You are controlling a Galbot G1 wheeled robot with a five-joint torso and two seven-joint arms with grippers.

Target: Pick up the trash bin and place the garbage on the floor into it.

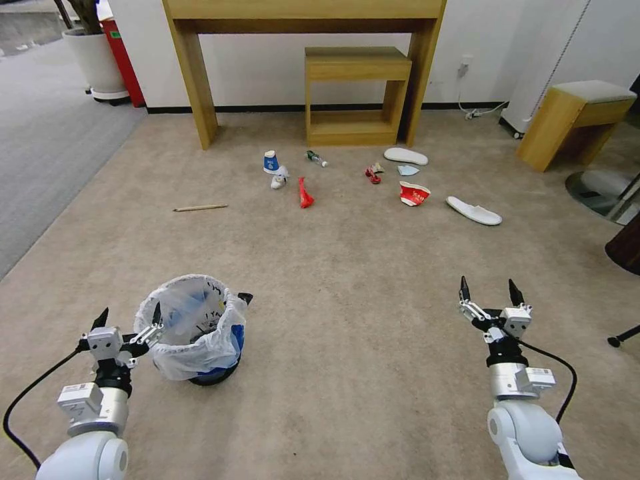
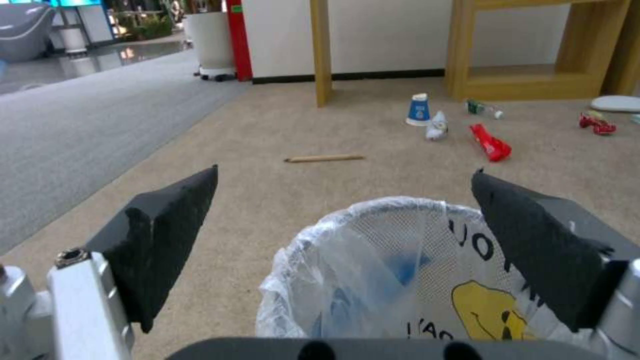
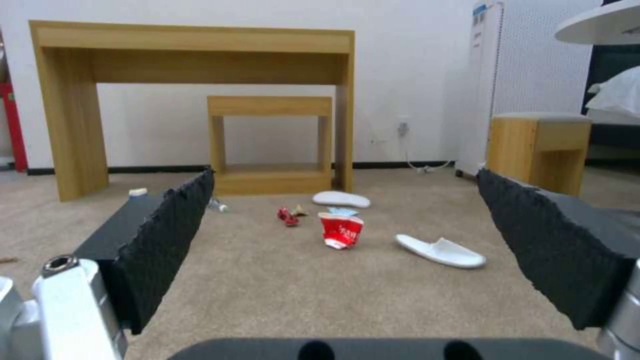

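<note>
Head view: trash bin [image 1: 197, 333] on the floor [image 1: 347, 280], near left; left hand [image 1: 129, 321] wide open, one finger at the bin's rim, holding nothing. Right hand [image 1: 490, 292] open, empty, well apart. Garbage [image 1: 413, 193] scattered far ahead.

Left wrist view: bag-lined rim [image 2: 400, 210] off-centre between the fingers [image 2: 167, 235]. Advice: centre one finger inside, one outside, before closing.

Right wrist view: crushed paper cup [image 3: 341, 229], slipper [image 3: 440, 250] ahead.

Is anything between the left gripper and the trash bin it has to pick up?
Nothing visible. The left gripper is open at the trash bin, one finger at the plastic-lined rim, the other out over bare floor. The right gripper hangs open farther off.
</note>
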